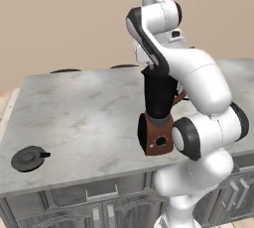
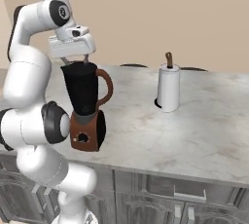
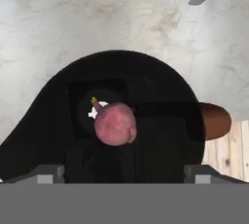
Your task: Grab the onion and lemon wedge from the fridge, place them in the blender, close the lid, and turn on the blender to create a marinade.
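My pincer (image 2: pixel 86 60) hangs spread above the blender (image 2: pixel 83 103); the onion (image 3: pixel 115 123) lies inside, directly below, grey marble tabletop (image 2: pixel 194 130) all around.

Blender (image 1: pixel 158 118) stands upright near the front edge of the grey marble counter (image 1: pixel 84 113), black jug on a reddish-brown base, partly hidden by the white arm (image 1: pixel 198 78). Lid (image 1: pixel 30 158) lies flat at the counter's front left corner, well apart from the blender.
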